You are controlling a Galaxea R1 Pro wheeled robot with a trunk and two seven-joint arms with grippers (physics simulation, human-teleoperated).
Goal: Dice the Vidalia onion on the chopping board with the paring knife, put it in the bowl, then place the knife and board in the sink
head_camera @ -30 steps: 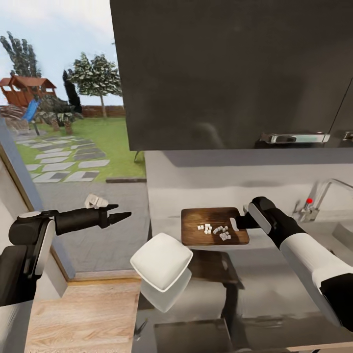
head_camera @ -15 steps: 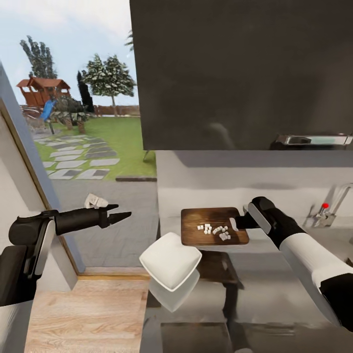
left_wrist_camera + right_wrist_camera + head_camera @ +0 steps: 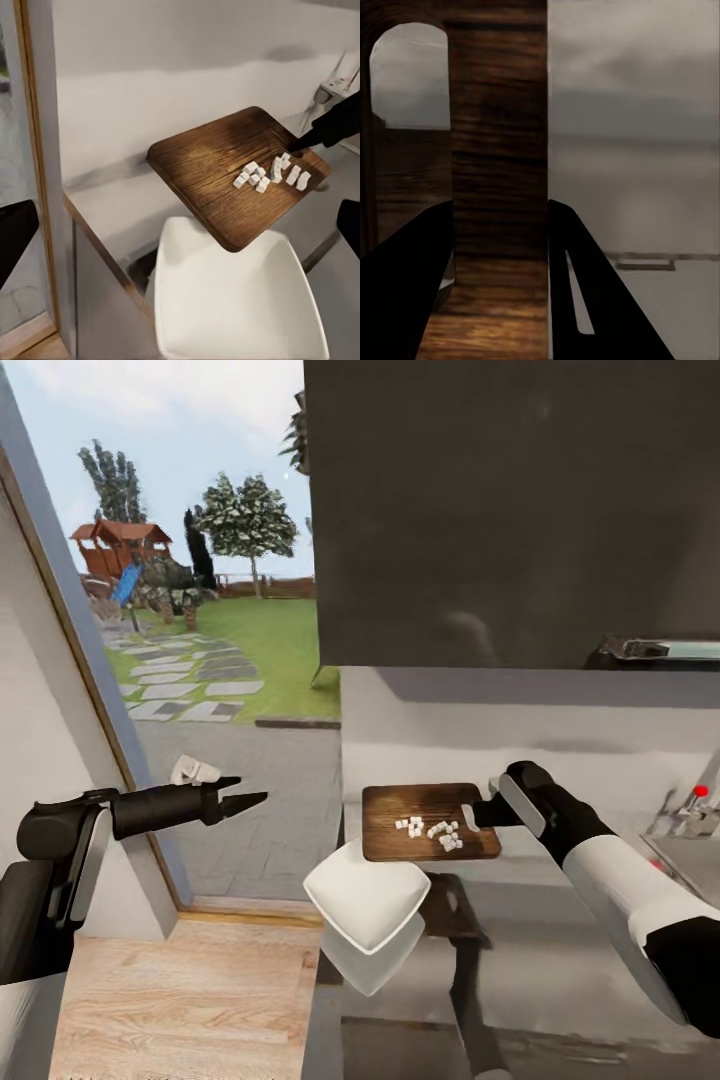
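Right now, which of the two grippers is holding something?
The right gripper: its fingers clamp the handle end of the chopping board, which carries the diced onion toward the bowl. The left gripper points forward, empty.

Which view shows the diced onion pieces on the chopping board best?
The left wrist view: the diced onion pieces lie large and separate on the chopping board. In the head view they form a small cluster. The right wrist view shows board grain close up.

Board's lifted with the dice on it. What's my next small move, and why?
Probably keep moving the level board left until it is over the bowl. The right gripper grips its handle end, its far corner overhangs the bowl in the left wrist view, and the onion cubes sit near the handle.
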